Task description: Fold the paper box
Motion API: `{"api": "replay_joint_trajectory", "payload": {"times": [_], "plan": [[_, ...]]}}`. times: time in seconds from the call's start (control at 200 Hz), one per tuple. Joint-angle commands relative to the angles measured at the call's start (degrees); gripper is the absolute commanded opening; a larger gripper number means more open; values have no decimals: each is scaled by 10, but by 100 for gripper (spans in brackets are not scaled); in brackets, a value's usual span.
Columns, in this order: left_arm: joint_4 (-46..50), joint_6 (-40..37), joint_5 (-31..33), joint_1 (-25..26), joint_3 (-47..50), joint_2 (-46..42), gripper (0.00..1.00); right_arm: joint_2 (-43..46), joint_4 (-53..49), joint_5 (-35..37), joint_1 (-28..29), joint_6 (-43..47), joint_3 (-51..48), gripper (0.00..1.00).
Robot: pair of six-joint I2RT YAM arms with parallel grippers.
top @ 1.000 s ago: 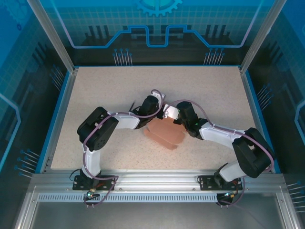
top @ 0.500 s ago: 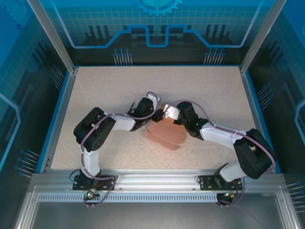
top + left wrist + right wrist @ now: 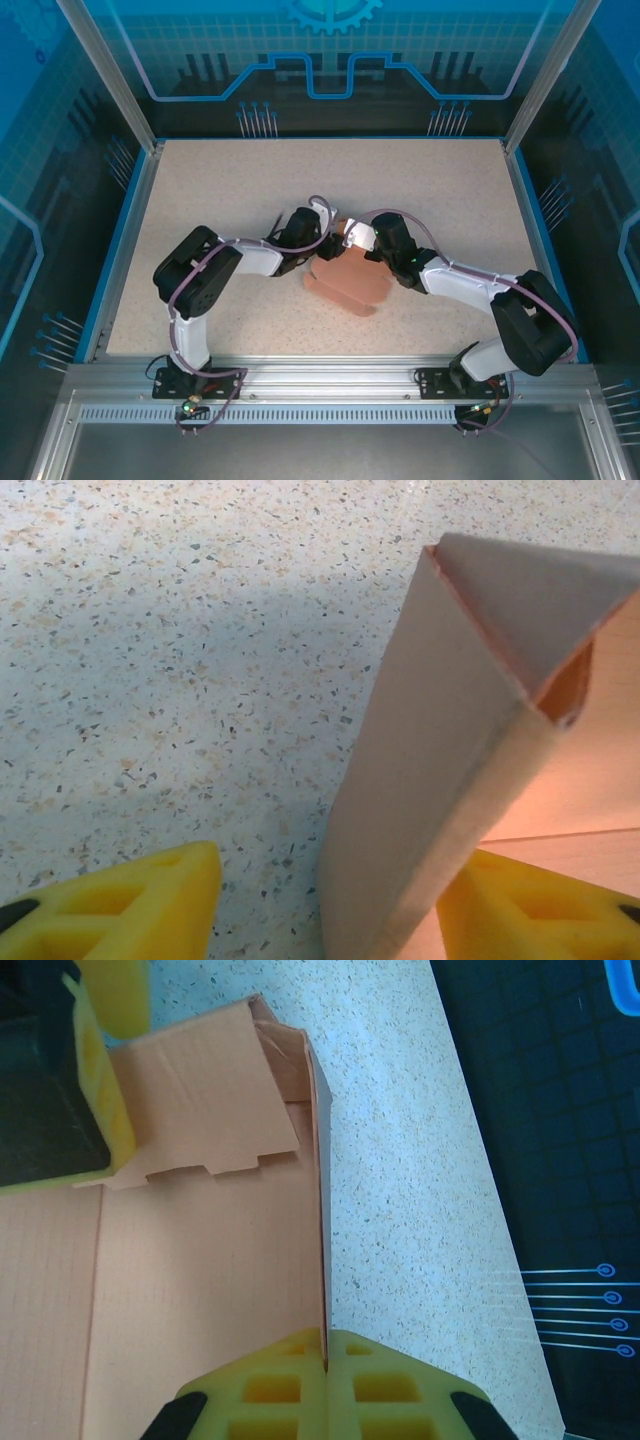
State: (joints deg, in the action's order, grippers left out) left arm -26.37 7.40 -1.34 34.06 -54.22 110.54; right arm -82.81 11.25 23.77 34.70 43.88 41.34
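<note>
The paper box [image 3: 350, 282] is salmon-pink card lying partly folded at the middle of the table, with one wall raised at its far side. In the left wrist view that raised wall [image 3: 430, 800] stands between my left gripper's [image 3: 340, 872] yellow fingers [image 3: 140, 910], which are open; the left finger is clear of the card. From above, the left gripper [image 3: 325, 238] meets the box's far left corner. My right gripper [image 3: 326, 1345] is shut on the thin upright edge of the box [image 3: 200, 1290]. It sits at the far right corner [image 3: 352, 240].
The speckled table [image 3: 220, 180] has a blue rim [image 3: 120, 240] and is enclosed by a metal frame. A tabbed flap [image 3: 200, 1100] leans against the left gripper's yellow finger [image 3: 105, 1090]. Open tabletop [image 3: 400, 1160] lies right of the pinched wall.
The left gripper has opened and drawn back a little to the left, still at the box's far corner. The right gripper stays shut on the box edge.
</note>
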Motion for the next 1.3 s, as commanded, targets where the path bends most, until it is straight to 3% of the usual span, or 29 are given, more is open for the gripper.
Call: {"api": "replay_joint_trajectory", "payload": {"times": [0.0, 0.365, 0.615, 0.941, 1.296], "plan": [[24, -15, -4, -4, -25, 23, 51, 18, -4, 2, -7, -12, 2, 4], [30, -21, -4, -4, -51, 55, 47, 14, -7, -3, -7, -12, 6, 4], [14, -13, 10, -4, -58, 66, 39, 12, -6, -5, -7, -15, 5, 4], [-7, 61, 106, -3, -57, 69, 19, 12, -10, -6, -2, -25, 1, 4], [7, 110, 203, 18, -73, 69, 9, 15, -10, -9, 16, -41, -3, 4]]}}
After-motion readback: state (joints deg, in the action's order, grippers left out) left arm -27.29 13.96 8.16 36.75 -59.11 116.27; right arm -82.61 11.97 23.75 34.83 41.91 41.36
